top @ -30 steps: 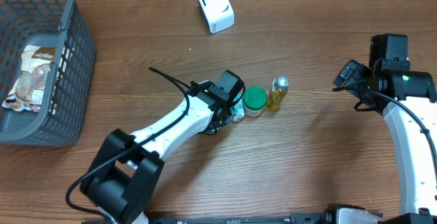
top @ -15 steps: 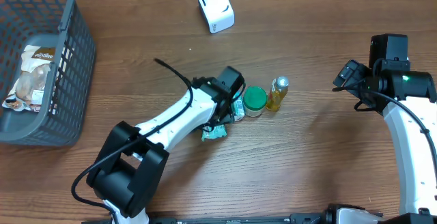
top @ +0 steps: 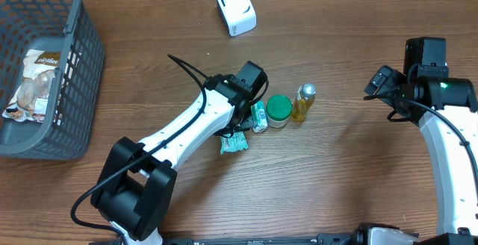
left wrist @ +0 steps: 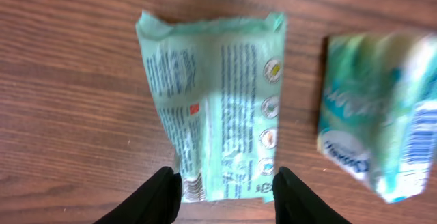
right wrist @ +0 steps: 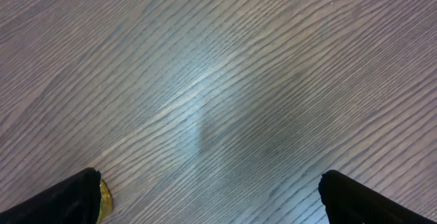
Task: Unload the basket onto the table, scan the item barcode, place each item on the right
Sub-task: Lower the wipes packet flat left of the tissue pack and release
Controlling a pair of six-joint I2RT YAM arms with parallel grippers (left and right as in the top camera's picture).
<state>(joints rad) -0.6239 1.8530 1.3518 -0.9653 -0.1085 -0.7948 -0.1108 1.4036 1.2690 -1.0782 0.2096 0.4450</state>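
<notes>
Left claw (left wrist: 227, 186) hovers open above the green packet (left wrist: 215, 101) lying on the table (left wrist: 68, 115); it grips nothing. It looks light, limp and crinkly, probably best pinched at a sealed end.

Bare wood (top: 351, 155) right of bottle (top: 304, 101); jar (top: 278, 110) just beside pack (top: 258, 117)

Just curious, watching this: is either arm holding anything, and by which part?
No: left jaws are empty above the green packet on the table; right jaws hold nothing.
</notes>
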